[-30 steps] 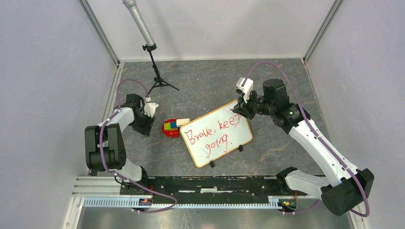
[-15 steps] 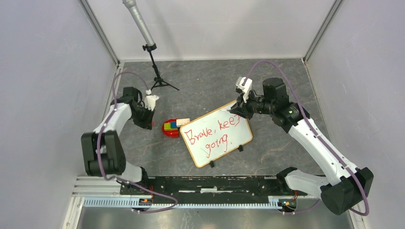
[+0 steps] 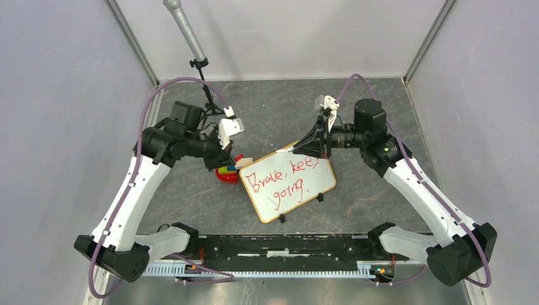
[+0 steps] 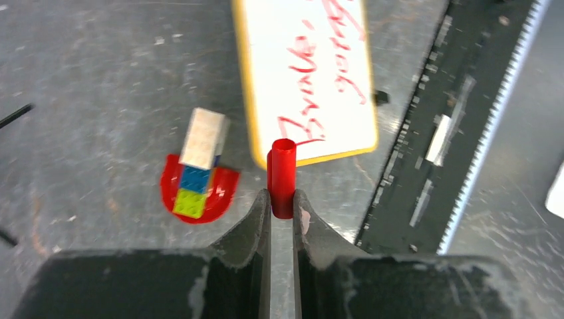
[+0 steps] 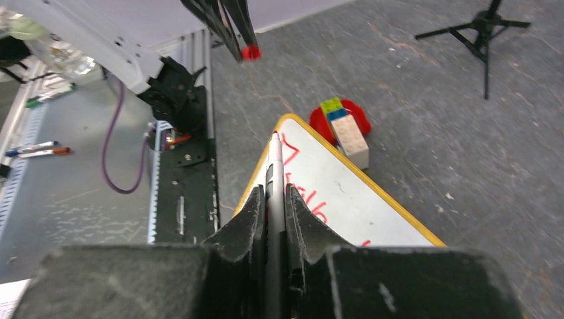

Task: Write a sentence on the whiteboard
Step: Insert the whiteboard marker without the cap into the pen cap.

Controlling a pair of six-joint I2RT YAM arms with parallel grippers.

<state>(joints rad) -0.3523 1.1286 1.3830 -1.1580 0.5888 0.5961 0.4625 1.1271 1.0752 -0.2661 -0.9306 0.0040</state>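
Whiteboard (image 3: 321,178) lies flat on the table (image 3: 267,114) between the two arms, set at a skew, near edge resting on its small black clip feet. The sentence (image 3: 283,180) reads "Brave, keep going." in red on two lines and looks finished, full stop included. Right gripper (image 5: 274,193) is clamped on the barrel of the marker pen (image 5: 275,151), red tip pointing out over the board's far corner. From the overhead view I cannot tell whether the tip touches the frame or hovers just above it. Left gripper (image 4: 282,198) pinches the red cap (image 4: 282,163) by its lower end, open mouth facing away, above the table just beside the board's left edge and near the red dish (image 4: 223,193) of toy bricks (image 4: 199,159). Handling notes, as judgement: the board is thin, stiff and probably light, so it would skate on the table under side load. Take it by the wooden frame at a long edge, never across the face, since fresh ink smears. The pen barrel is smooth and narrow and could rotate in the jaws. The cap is small, hollow and rigid, so recapping would need close axial alignment.
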